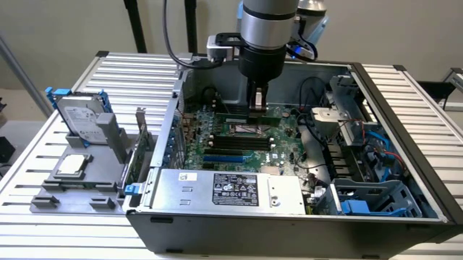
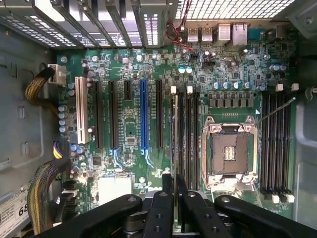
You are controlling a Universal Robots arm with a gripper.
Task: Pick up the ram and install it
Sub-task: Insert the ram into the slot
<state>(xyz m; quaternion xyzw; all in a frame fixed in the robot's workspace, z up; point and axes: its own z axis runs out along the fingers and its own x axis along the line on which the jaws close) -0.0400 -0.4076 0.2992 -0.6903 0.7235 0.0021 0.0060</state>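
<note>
The computer case (image 1: pixel 403 138) walls me in: the power supply (image 1: pixel 231 189) sits low in the exterior view's middle, and a hard drive (image 1: pixel 81 115) stands outside the case at that view's left. My gripper (image 1: pixel 257 105) hangs over the motherboard (image 2: pixel 124 64), beside the CPU socket (image 2: pixel 230 151). My fingers (image 2: pixel 184 193) are drawn narrow, clamping the ram (image 2: pixel 176 139), which stands on edge between them, in line with the black memory slots (image 2: pixel 188 134)

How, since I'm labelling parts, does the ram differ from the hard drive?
The ram is a thin green stick; the hard drive is a wider silver block. The ram is gripped by the end effector inside the case; the hard drive leans in a grey holder outside it.
</note>
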